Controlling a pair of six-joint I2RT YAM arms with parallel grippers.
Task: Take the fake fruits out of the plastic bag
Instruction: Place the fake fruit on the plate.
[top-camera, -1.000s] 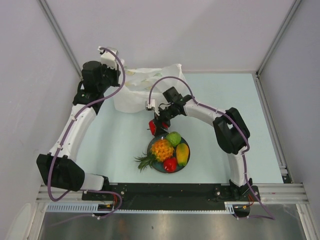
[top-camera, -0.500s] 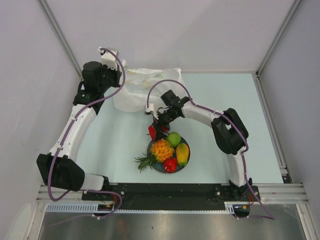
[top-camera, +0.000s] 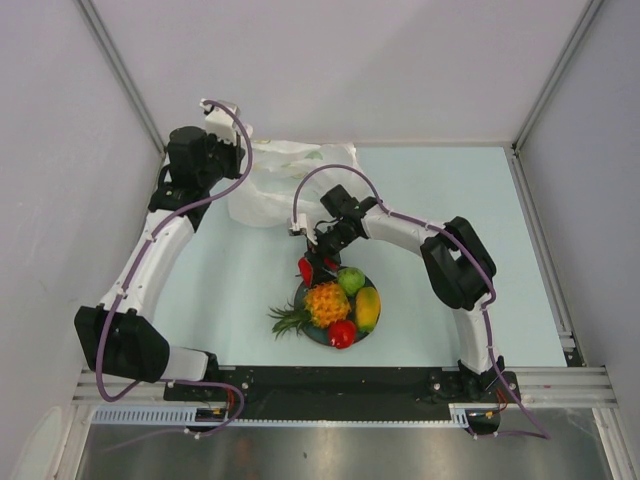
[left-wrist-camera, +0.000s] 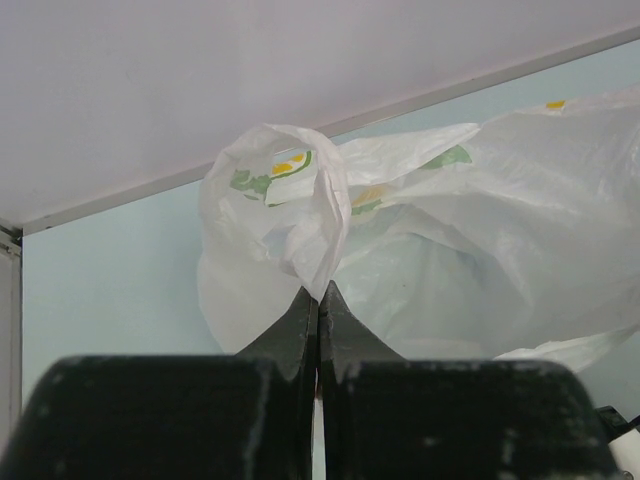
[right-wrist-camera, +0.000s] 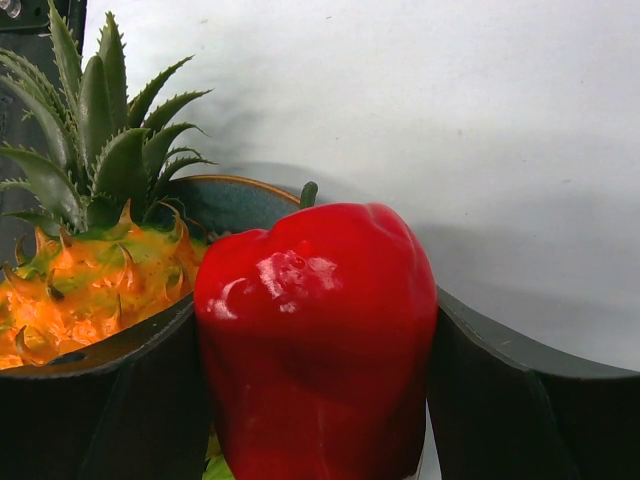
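Thin crinkly translucent plastic bag (left-wrist-camera: 450, 230), glossy smooth red pepper (right-wrist-camera: 315, 340), spiky shiny pineapple (right-wrist-camera: 85, 285)

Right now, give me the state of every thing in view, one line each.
left tool, shut, pinching a fold of the bag.
plastic bag, crumpled, held by the left tool.
right tool, shut on the pepper.
red pepper, gripped at the plate's far rim.
pineapple, lying on the plate, crown past the rim.
green fruit, on the plate.
mango, on the plate.
red fruit, on the plate.
plate, flat on the table.
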